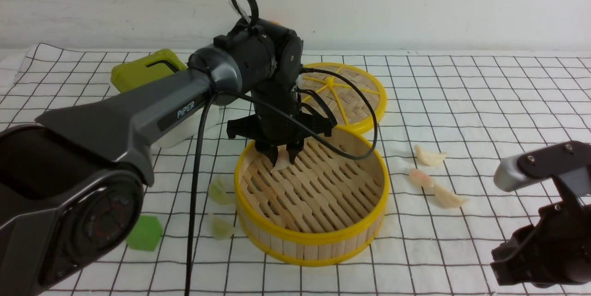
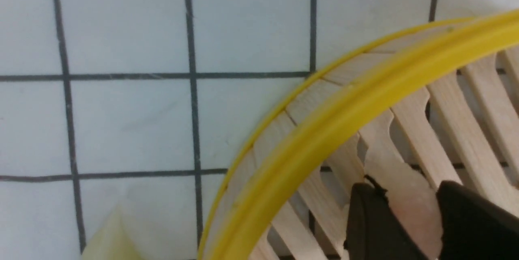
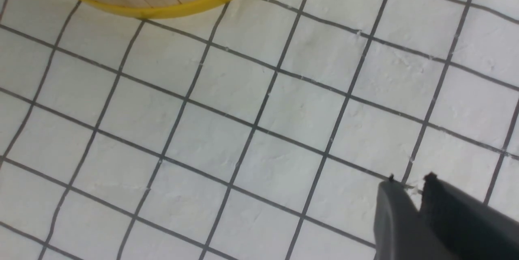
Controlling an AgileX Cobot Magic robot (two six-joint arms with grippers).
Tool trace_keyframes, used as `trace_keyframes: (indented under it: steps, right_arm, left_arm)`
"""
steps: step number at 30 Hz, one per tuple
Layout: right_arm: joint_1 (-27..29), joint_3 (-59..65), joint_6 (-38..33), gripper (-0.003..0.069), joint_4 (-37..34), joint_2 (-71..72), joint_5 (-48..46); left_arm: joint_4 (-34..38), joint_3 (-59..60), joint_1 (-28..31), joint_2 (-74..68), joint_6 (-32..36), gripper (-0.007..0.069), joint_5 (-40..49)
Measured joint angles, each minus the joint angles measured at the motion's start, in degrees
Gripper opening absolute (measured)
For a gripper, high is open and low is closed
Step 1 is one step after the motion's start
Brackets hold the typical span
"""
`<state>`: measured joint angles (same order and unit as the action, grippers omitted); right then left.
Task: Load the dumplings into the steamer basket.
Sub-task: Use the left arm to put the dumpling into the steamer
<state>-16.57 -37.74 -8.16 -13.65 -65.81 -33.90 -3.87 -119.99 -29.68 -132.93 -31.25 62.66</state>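
Nearest, low right: the dark grey right claw (image 3: pixel 410 179) is hung well above the black-gridded white cloth of the tabletop (image 1: pixel 485 102), its jaws parted by a narrow slit only, with nothing held. A green foam cube (image 1: pixel 145 233) is noted near left and is no part of the task. Just beyond it, two pale green dumplings (image 1: pixel 219 192), crescent-shaped and pleated, are lying just beside the left wall of the round bamboo steamer basket (image 1: pixel 314 239) with yellow rims. No dumpling is seen on its slatted floor. Forward and left of the right claw, three more are strung near the basket's right side: a cream-white dumpling (image 1: pixel 448 197), a pinkish dumpling (image 1: pixel 420 177) and a second cream-white one (image 1: pixel 429 156). The right arm is judged nearer these, the left arm nearer the green pair. Farther in, the black left claw (image 1: pixel 282 154) is pointed straight down just inside the basket's far-left rim, its jaws clamped on a sixth dumpling (image 1: pixel 280 163), pale pinkish, whose long axis cannot be made out. Since it hangs within the rim, only a letting-go is judged necessary. Farthest, a flat woven lid (image 1: pixel 344 95) with yellow spokes is lying just behind the basket.
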Motion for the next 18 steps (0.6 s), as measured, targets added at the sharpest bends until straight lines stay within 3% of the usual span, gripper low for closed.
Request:
trace_keyframes:
  steps: [10, 18]
  right_arm:
    - [0.0, 0.0, 0.0, 0.0106, -1.2, 0.0, 0.0]
    - [0.0, 0.0, 0.0, 0.0111, -1.2, 0.0, -0.1]
  left_arm:
    - [-0.1, 0.0, 0.0, 0.0, -2.9, 0.0209, -0.1]
    - [-0.6, 0.0, 0.0, 0.0, -4.6, 0.0391, -0.1]
